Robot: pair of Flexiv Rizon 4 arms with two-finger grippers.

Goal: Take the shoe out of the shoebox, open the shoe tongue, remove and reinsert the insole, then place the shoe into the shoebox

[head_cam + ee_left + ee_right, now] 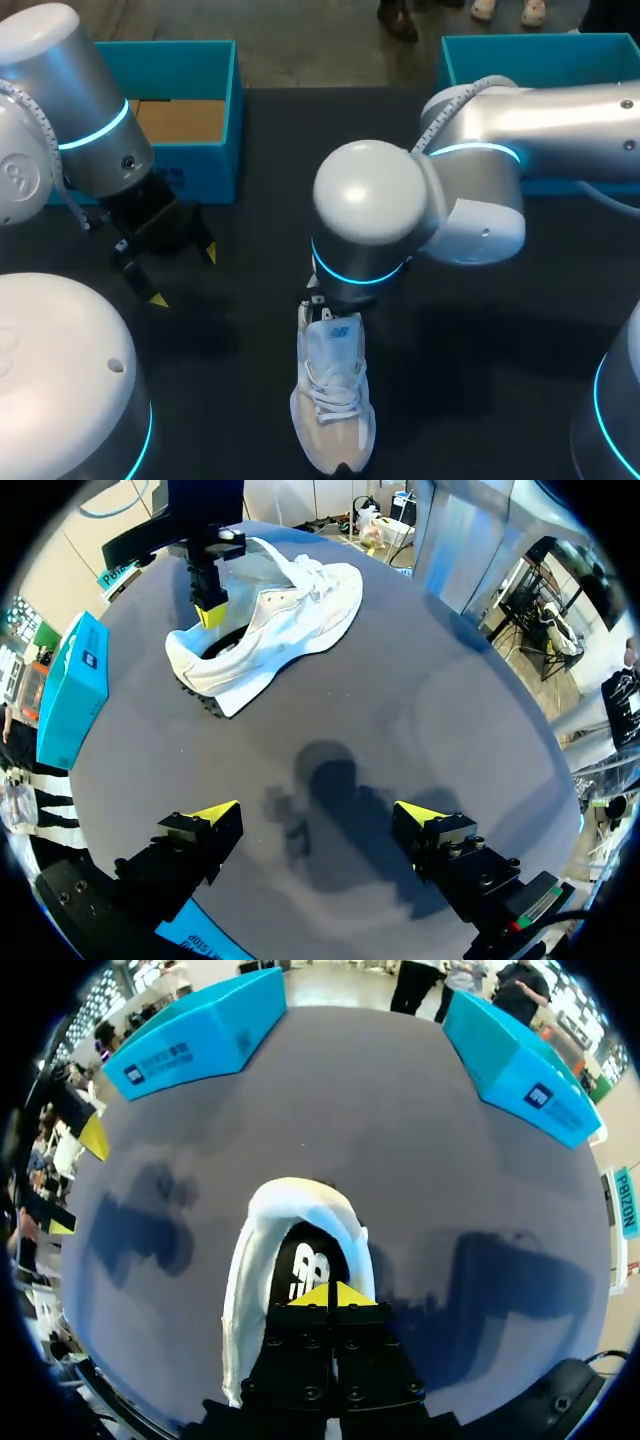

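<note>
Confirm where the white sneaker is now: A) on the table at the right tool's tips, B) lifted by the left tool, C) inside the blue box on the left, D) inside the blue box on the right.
A: the white sneaker lies on the table with the right tool at its heel opening; the left tool hangs open and empty, apart from it.

The dark table (480, 350) carried 3 things. A white shoe (333, 400) stood on its sole near the front middle, laces up, toe toward the near edge. 2 blue boxes sat along the far edge, well apart: the left box (190, 165), open with a brown cardboard floor, and the right box (455, 65).
</note>
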